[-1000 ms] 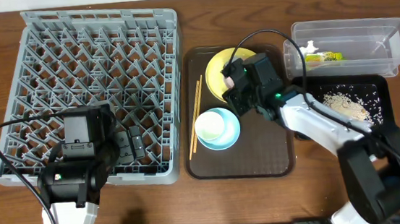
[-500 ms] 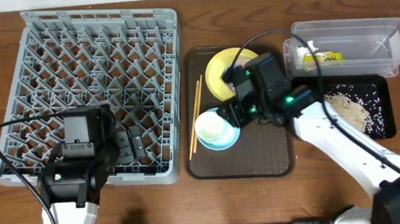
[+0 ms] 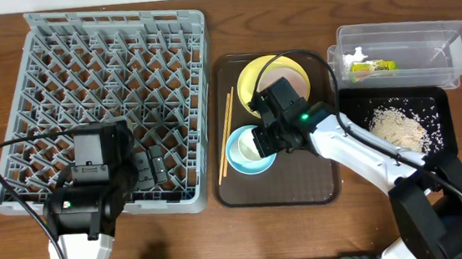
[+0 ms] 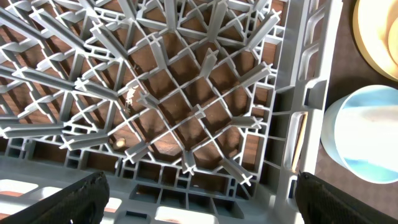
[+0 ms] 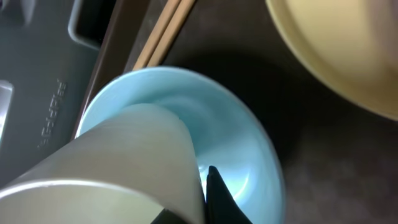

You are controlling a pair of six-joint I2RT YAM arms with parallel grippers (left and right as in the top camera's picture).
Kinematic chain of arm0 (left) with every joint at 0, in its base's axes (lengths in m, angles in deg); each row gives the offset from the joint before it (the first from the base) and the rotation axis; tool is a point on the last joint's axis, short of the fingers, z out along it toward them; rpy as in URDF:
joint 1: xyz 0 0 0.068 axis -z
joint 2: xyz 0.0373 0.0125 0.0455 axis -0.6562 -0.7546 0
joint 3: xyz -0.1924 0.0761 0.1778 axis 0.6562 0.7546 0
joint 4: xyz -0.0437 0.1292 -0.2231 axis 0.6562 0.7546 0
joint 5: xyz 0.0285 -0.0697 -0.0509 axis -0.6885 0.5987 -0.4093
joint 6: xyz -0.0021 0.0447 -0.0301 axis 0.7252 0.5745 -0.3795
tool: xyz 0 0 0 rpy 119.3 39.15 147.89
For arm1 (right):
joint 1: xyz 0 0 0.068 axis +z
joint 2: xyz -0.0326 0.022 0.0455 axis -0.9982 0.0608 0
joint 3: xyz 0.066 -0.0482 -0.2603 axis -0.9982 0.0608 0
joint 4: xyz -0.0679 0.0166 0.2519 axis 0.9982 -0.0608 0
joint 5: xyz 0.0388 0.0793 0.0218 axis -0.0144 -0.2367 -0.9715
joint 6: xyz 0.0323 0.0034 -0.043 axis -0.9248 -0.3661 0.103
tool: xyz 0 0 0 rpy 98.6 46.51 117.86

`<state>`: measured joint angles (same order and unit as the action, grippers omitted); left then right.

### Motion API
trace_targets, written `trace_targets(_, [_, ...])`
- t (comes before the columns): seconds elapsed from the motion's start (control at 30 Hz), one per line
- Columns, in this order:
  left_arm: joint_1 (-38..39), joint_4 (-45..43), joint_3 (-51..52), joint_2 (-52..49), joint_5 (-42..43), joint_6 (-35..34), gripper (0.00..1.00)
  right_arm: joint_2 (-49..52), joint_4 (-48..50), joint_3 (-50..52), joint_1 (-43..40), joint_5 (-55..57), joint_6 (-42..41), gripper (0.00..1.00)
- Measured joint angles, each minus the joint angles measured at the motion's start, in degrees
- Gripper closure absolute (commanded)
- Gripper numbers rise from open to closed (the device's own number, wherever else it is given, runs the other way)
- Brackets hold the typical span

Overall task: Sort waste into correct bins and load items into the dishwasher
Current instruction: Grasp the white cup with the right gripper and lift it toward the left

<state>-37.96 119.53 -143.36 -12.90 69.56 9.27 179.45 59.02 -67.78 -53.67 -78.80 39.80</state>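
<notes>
A white bowl [image 3: 249,145] sits inside the light blue bowl [image 3: 246,162] on the brown tray. My right gripper [image 3: 264,139] is shut on the white bowl's wall [image 5: 124,162]. One black finger [image 5: 214,193] shows outside that wall, above the blue bowl [image 5: 239,143]; the other finger is hidden. The yellow plate [image 3: 252,77] lies behind, with a cream cup [image 3: 292,80] on it. Chopsticks [image 3: 225,134] lie along the tray's left side. My left gripper [image 4: 199,199] hangs open over the near right corner of the grey dish rack [image 3: 111,98], holding nothing.
The brown serving tray [image 3: 303,182] lies between the rack and the bins. The clear tub [image 3: 398,27] at the back right holds a snack wrapper [image 3: 372,67] and a tissue [image 3: 357,53]. The black tray [image 3: 438,99] holds rice scraps [image 3: 396,123].
My right gripper moved from over the yellow plate down and left to the stacked bowls and shut on the white bowl's wall. The left arm has not moved.
</notes>
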Motion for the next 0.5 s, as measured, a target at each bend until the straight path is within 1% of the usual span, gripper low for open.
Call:
trace_targets(0.17, [0.00, -0.33, 0.00, 0.00, 0.24, -0.50, 0.04, -5.09, -1.49, -3.02, -4.11, 1.25, -0.42, 0.99])
trace_targets(0.27, [-0.02, -2.78, 0.00, -0.07, 3.19, -2.23, 0.04, -9.73, -0.90, -4.63, -7.58, -1.25, -0.44, 0.99])
trace_targets(0.37, [-0.02, -7.82, -0.02, -0.85, 9.70, -3.78, 0.04, -12.70, 0.39, -5.81, -10.86, -6.99, -0.50, 0.99])
trace_targets(0.5, [-0.02, -16.15, -0.11, -4.48, 22.62, -6.93, 0.04, -12.61, 1.84, -5.97, -12.09, -17.14, 0.02, 0.99])
